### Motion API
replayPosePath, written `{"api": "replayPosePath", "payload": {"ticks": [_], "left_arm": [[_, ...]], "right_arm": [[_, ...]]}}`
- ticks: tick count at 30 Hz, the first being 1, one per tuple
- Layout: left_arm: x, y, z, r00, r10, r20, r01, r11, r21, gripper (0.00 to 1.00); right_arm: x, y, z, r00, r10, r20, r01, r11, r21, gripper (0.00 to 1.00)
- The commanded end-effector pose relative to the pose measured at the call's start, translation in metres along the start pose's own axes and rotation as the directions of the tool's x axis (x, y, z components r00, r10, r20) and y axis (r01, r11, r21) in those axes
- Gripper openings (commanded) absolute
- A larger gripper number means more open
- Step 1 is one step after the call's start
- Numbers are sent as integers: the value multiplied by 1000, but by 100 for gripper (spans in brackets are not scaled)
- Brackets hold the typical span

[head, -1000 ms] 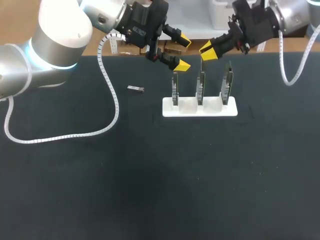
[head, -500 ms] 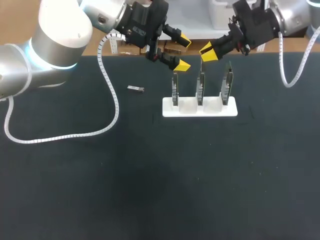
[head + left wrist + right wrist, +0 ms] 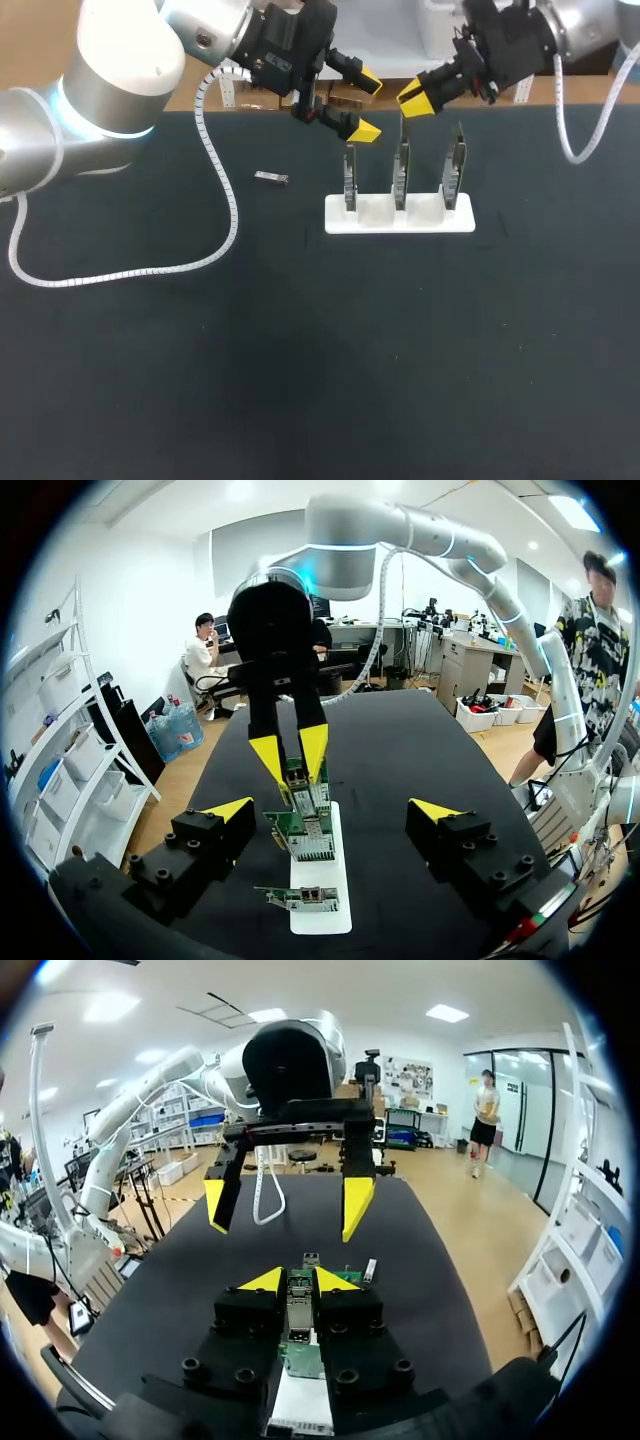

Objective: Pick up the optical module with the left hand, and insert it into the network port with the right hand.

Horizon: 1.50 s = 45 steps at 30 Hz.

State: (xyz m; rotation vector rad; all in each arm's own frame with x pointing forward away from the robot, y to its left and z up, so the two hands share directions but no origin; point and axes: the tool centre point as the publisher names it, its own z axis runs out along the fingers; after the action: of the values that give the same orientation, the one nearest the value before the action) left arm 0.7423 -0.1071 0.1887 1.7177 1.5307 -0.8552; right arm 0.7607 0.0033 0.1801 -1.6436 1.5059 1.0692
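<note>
In the head view the left pincer [image 3: 364, 105] hangs with its yellow-tipped fingers spread wide and nothing between them. Just under it stands the end one of three upright green circuit boards [image 3: 400, 175] in a white slotted plastic rack [image 3: 400, 222]. The small silver metal optical module [image 3: 271, 178] lies flat on the black table [image 3: 300, 350], apart from this pincer, on the side away from the right pincer [image 3: 415, 100]. The right pincer is over the middle board, fingers drawn close together, gripping it.

In the left wrist view the boards and rack lie under the wide-open, empty pincer [image 3: 333, 810], with the right pincer [image 3: 290, 760] just ahead.

In the right wrist view the boards show under the narrowed fingers. The module [image 3: 368, 1270] lies on the table ahead of them.
</note>
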Motion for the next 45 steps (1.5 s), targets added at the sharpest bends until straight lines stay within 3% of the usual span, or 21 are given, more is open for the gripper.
{"api": "replayPosePath", "payload": {"ticks": [1,35,45], "left_arm": [[-1,2,0,1000,-1,-6,1,1000,5,100],[-1,2,0,1000,-1,-6,1,1000,5,100],[-1,2,0,1000,-1,-6,1,1000,5,100]], "right_arm": [[-4,2,-2,1000,-5,-8,5,1000,5,0],[12,1,5,999,29,15,-29,1000,-5,0],[0,6,-1,1000,-10,8,10,1000,23,0]]}}
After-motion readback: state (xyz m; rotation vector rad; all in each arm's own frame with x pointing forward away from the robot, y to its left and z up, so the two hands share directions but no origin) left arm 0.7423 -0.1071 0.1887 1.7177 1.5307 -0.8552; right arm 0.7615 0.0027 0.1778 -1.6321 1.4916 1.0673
